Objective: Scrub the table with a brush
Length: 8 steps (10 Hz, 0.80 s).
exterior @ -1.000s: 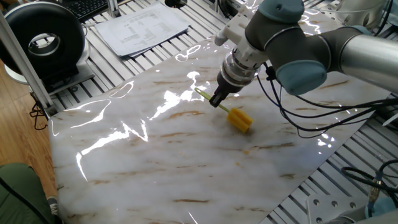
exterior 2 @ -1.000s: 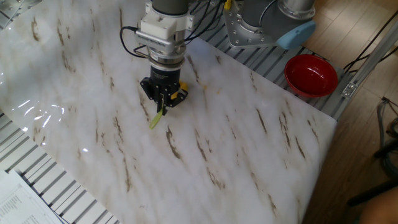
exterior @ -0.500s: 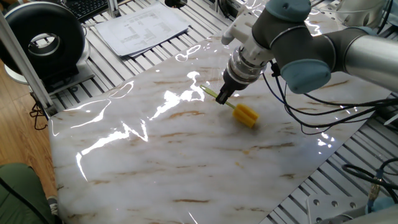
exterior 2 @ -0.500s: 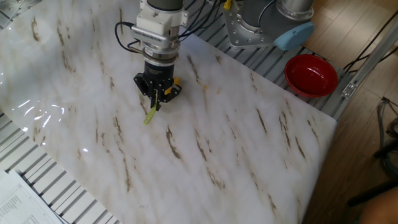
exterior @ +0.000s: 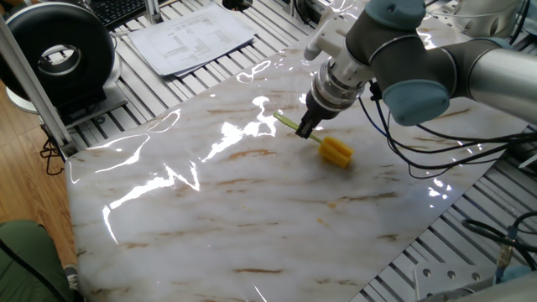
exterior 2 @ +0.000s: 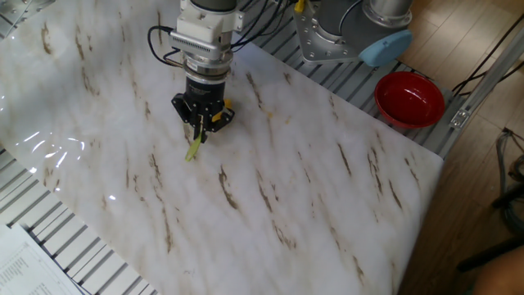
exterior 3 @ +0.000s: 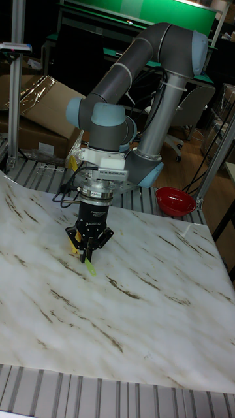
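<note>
One fixed view shows me the brush (exterior: 334, 151), yellow bristle head resting on the marble surface (exterior: 252, 218) toward its far side, thin pale green handle slanting up. My pincer (exterior: 305, 128) is clamped on that handle, the arm reaching steeply down from above.

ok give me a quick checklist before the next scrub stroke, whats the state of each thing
1. Tool shut on the brush handle: ok.
2. Yellow bristle head down on the table: ok in one fixed view; real contact pressure: cannot tell.
3. Handle tilted, its free end sticking out past the tool: ok.
4. Slab bare around the brush for a stroke: ok.
5. Arm cables hang above the slab, clear of the brush: ok.
6. Red bowl sits off the slab, away from the brush: ok.
</note>
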Motion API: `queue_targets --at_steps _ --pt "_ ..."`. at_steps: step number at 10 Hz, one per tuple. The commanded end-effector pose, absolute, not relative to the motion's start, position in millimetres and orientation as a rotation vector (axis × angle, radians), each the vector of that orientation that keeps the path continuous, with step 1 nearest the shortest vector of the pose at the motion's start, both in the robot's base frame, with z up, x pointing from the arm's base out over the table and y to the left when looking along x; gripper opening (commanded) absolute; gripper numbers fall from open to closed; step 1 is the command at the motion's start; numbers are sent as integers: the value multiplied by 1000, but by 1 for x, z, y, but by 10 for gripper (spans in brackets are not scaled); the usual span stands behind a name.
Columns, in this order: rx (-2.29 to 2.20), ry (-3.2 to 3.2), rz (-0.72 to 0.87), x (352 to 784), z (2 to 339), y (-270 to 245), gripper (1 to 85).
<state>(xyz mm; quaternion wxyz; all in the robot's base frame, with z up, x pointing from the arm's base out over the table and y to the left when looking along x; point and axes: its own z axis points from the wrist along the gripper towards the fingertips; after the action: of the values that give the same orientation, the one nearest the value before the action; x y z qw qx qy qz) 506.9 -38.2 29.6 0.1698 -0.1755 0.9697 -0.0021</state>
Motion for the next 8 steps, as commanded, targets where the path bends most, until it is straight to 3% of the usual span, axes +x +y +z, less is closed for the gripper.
queue_targets --at_steps 1,8 --pt "-507 2742 -21 510 30 -46 10" --pt "-520 2771 -57 509 36 -61 10"
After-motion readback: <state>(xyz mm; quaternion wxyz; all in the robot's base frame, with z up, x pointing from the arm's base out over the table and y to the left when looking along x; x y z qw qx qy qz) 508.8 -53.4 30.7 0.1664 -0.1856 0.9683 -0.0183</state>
